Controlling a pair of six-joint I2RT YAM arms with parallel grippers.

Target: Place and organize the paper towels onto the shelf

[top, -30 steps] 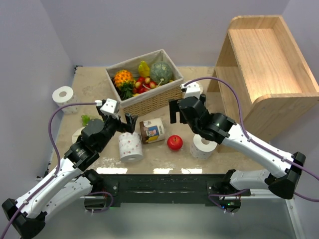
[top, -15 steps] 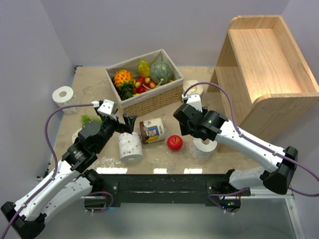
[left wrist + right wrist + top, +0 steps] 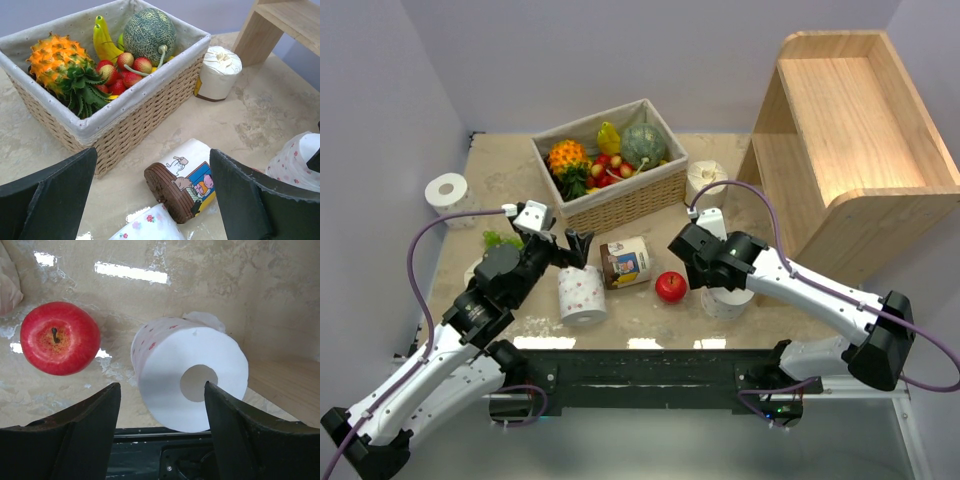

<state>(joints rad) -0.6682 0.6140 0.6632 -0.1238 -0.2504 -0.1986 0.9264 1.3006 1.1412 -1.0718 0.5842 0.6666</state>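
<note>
Claws both gape: right claw (image 3: 161, 390) hangs over an upright pink-dotted paper towel roll (image 3: 167, 357) beside a red apple (image 3: 60, 337); left claw (image 3: 152, 160) over another dotted roll (image 3: 150, 227).

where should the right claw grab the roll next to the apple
By its rim, one finger in the core and the other outside, coming straight down from above. The roll stands upright, hollow core facing up, with the open right claw above it. The apple sits close beside it, so one finger must drop into that gap.
</note>
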